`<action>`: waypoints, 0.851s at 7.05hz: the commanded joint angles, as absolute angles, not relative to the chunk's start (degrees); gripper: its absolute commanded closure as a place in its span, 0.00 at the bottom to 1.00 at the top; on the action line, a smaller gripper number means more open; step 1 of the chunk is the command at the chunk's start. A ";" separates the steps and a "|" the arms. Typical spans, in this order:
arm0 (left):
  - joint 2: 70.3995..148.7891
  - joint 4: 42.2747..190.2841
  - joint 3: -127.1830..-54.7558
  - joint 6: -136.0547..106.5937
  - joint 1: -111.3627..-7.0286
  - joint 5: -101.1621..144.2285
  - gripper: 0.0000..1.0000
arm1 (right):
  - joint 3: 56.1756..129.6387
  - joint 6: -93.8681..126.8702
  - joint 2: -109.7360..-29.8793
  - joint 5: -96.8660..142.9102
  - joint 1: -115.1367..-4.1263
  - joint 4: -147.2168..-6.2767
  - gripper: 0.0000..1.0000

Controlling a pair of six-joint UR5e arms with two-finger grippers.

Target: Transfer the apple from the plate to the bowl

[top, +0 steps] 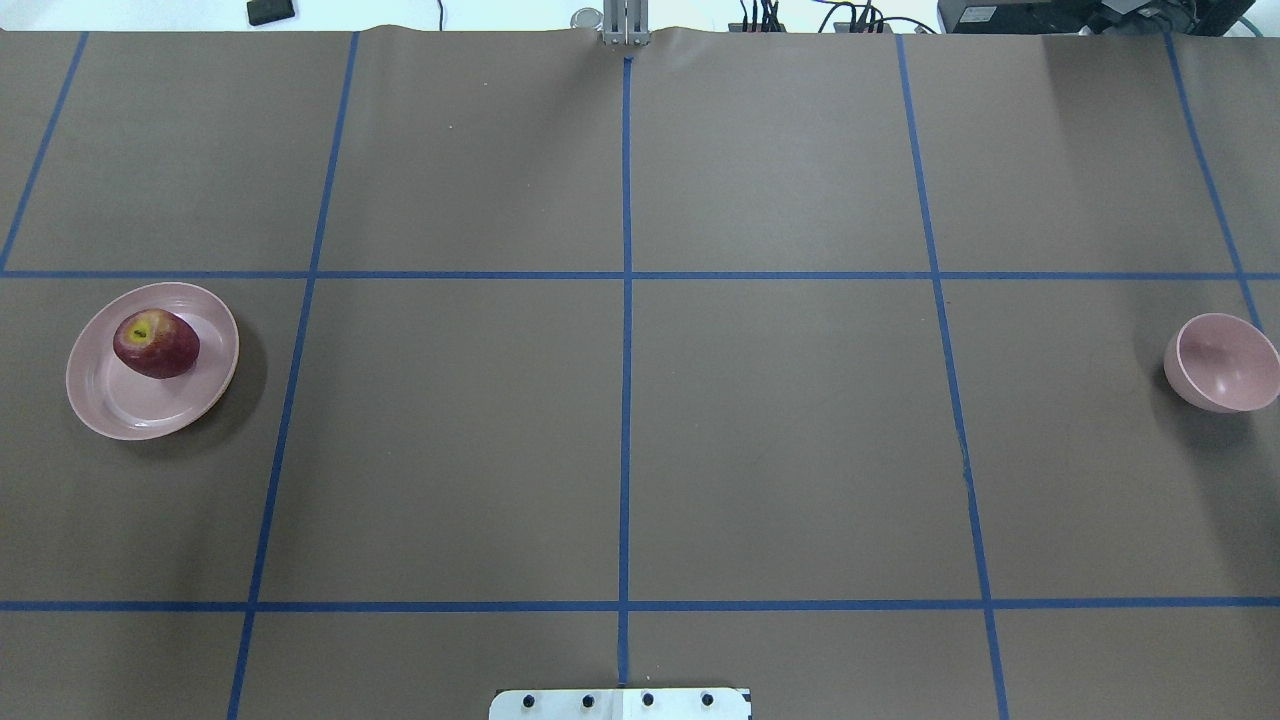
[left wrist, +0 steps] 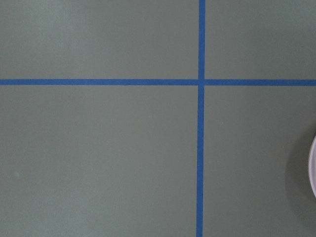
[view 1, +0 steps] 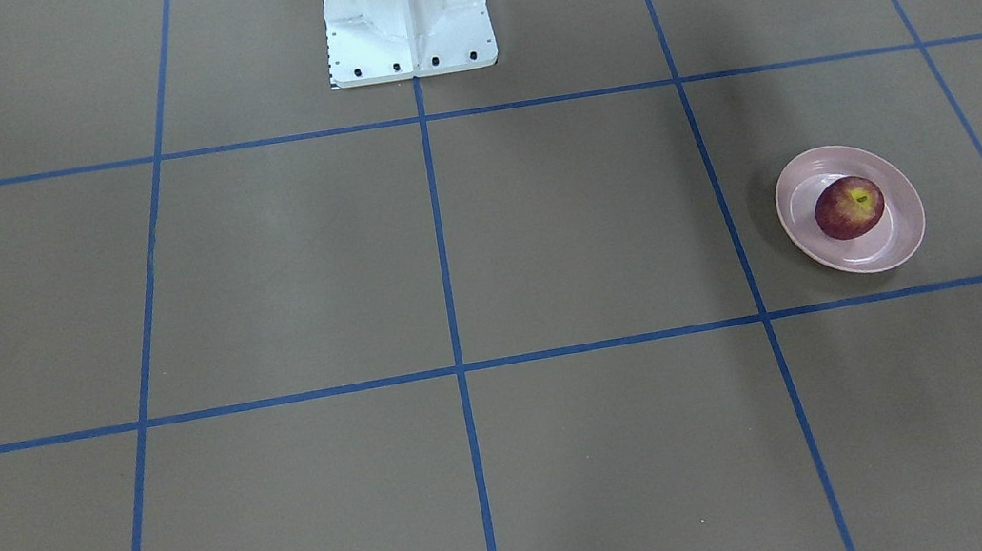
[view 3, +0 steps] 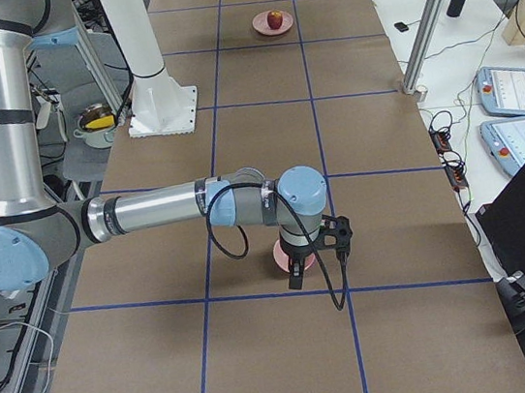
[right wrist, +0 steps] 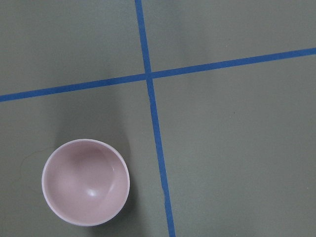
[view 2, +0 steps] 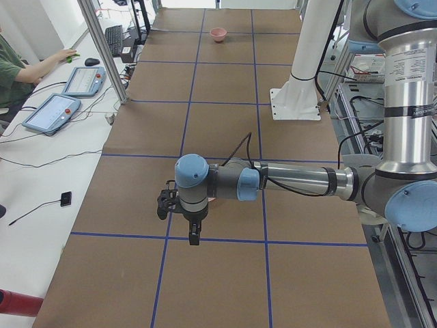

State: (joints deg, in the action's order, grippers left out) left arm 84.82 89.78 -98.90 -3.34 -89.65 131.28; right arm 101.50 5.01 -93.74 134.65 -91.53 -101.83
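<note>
- Two arms: left arm (view 2: 300, 183) and right arm (view 3: 147, 213) each reached level over the bench (top: 780, 440), with left tool (view 2: 194, 234) and right tool (view 3: 295, 268) pointing down; whether spread or pressed together, I could not tell.
- One plate (top: 150, 415) lay at the bench's left end.
- One bowl (top: 1222, 362) stood far right, below the right tool.
- One apple (top: 156, 343) sat on the plate.

Plate (top: 140, 410), bowl (right wrist: 85, 181): smooth plastic look, faint gloss. Apple (top: 156, 343): shiny skin. Table cover (top: 780, 420): matt brown paper.
</note>
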 commanded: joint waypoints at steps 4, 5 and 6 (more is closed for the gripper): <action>84.81 89.82 -98.88 -3.16 -89.65 131.31 0.01 | 102.04 4.75 -93.78 134.30 -90.35 -102.83 0.00; 84.81 89.82 -98.88 -2.99 -89.65 131.31 0.01 | 101.95 4.66 -93.78 134.21 -90.09 -102.83 0.00; 84.81 89.82 -98.79 -2.90 -89.65 131.22 0.01 | 102.04 4.66 -93.78 134.21 -89.91 -102.75 0.00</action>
State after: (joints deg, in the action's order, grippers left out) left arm 84.81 89.82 -98.85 -3.04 -89.63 131.29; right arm 102.04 4.71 -93.78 134.27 -90.17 -102.82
